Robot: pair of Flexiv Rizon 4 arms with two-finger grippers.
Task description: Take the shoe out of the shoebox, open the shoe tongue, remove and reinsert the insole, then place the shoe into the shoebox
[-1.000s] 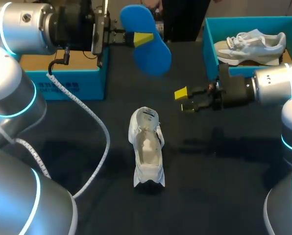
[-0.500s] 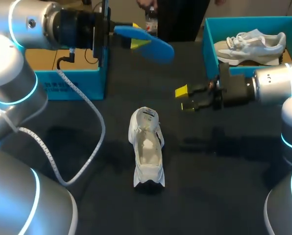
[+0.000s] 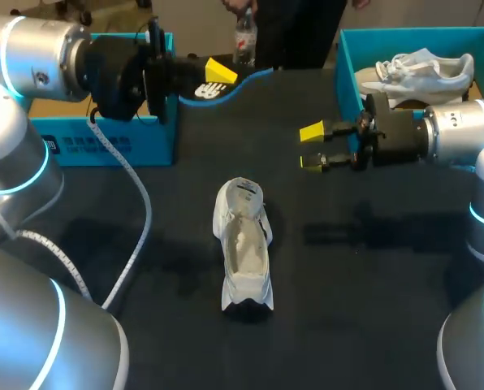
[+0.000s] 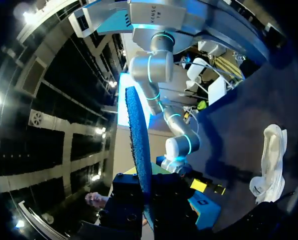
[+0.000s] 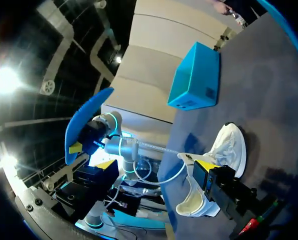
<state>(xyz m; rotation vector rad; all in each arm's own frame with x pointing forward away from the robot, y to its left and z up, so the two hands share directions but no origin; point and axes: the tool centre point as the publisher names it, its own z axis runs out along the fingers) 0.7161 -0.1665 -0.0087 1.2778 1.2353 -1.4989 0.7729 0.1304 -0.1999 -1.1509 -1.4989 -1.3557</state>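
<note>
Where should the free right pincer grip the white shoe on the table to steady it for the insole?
Probably the side wall of the white shoe nearest the right arm, from above. It lies sole down with its opening upward, so one finger can go inside the rim and one outside. The right pincer, open and empty, is on that side.

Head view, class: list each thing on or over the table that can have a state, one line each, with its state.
insole: out of the shoe, held up above the table.
left gripper: shut on the insole.
right gripper: open, empty.
shoe: standing on its sole on the table, tongue open, no blue insole inside.
left shoebox: open.
right shoebox: open, with a second shoe inside.
</note>
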